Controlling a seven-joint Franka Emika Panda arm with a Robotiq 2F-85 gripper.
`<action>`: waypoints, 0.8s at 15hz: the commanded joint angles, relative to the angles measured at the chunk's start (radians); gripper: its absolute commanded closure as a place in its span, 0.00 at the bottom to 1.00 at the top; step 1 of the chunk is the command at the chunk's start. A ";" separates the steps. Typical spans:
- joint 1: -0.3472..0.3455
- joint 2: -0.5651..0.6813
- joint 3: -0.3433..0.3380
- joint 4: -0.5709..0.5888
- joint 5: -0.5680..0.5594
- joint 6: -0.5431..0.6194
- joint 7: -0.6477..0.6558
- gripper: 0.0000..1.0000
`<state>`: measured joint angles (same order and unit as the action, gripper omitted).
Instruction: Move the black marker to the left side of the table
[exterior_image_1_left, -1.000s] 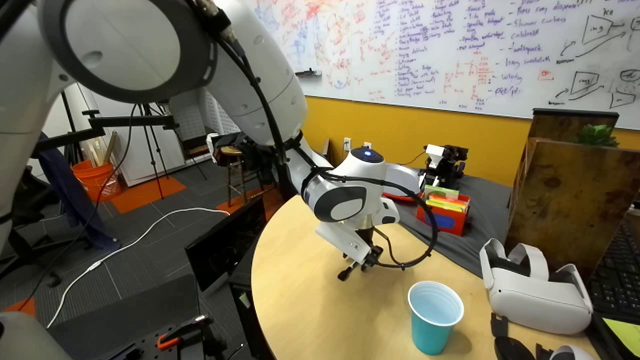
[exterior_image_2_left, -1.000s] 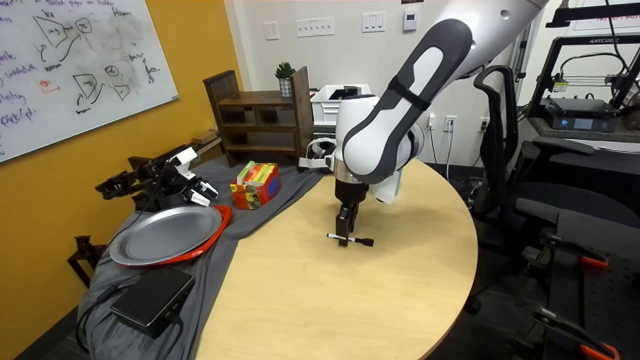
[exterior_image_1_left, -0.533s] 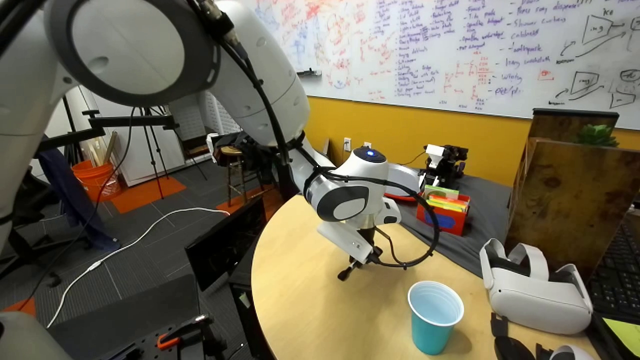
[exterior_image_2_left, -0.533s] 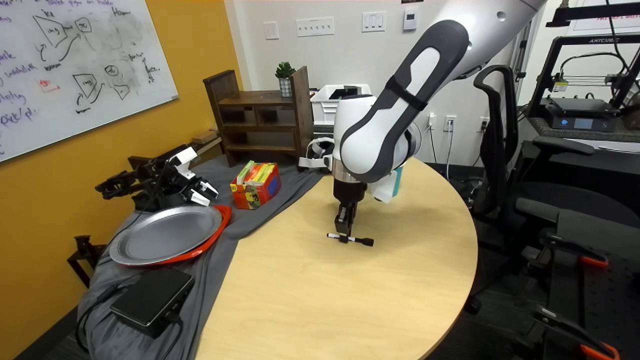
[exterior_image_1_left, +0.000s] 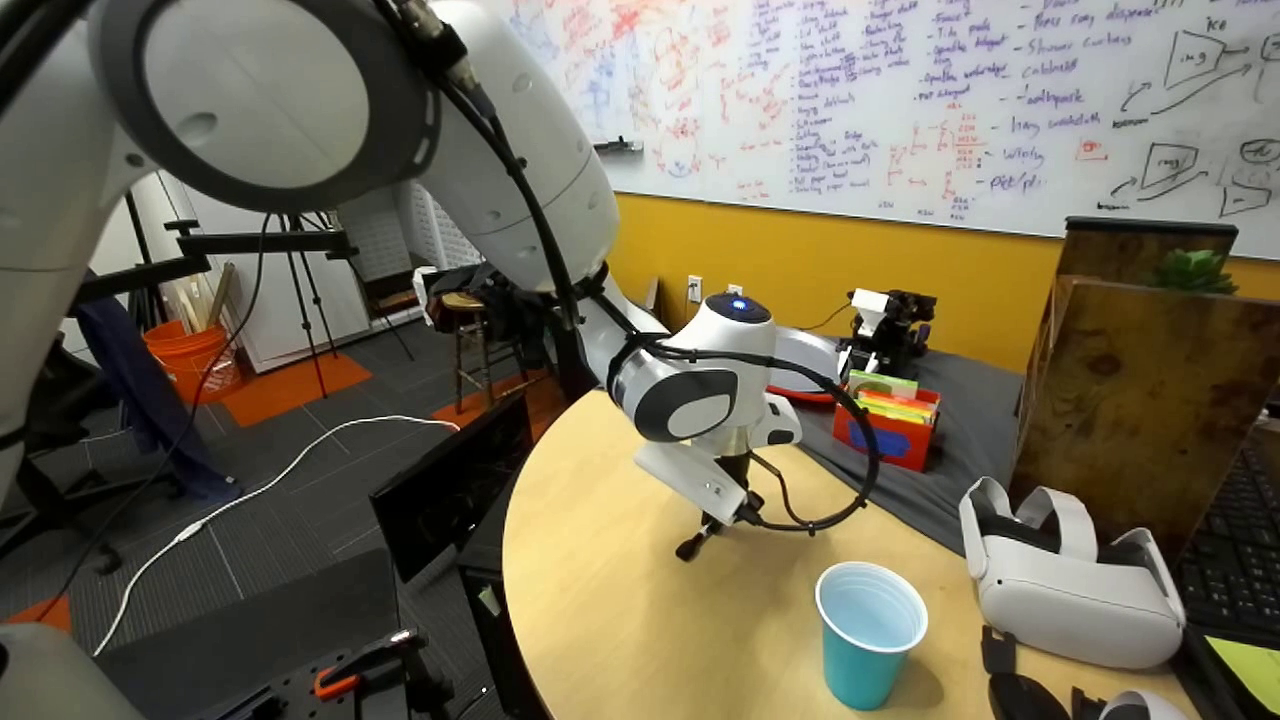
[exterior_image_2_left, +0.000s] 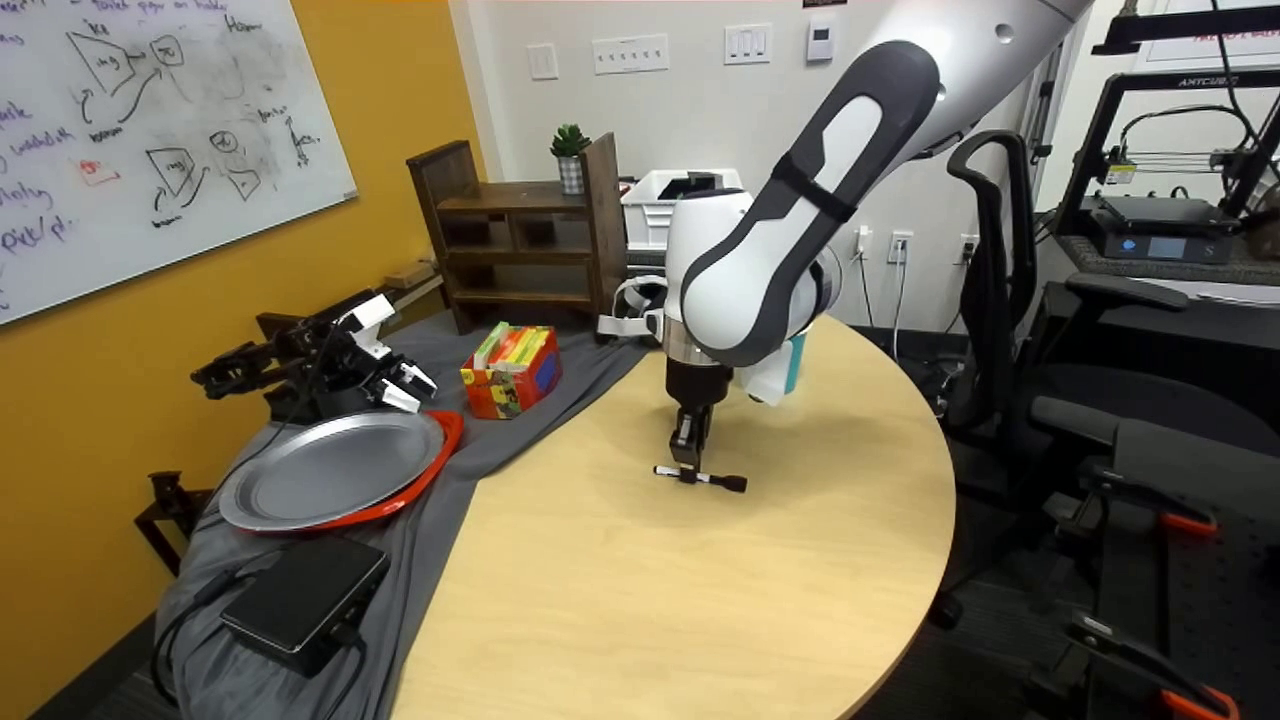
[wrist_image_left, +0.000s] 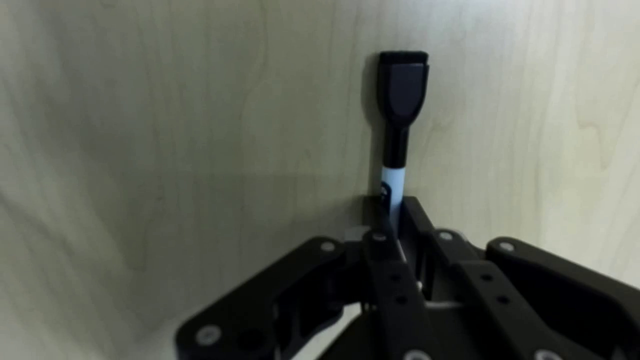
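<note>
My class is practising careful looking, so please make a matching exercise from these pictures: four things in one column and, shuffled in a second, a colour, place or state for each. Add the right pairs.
Things
1. black marker
2. gripper
3. cup
4. round tray

Colours, places, states
A. silver-grey
B. turquoise, upright on the table
C. part black, part white, gripped
D. closed, pointing down

Right pairs: 1-C, 2-D, 3-B, 4-A
</note>
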<state>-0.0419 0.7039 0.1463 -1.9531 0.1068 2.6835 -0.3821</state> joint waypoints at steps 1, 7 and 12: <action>0.028 -0.050 -0.024 -0.021 -0.063 -0.007 0.076 0.97; 0.075 -0.104 -0.064 -0.022 -0.159 -0.010 0.137 0.97; 0.108 -0.120 -0.067 0.005 -0.223 -0.022 0.140 0.97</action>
<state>0.0343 0.6125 0.0946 -1.9528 -0.0750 2.6841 -0.2705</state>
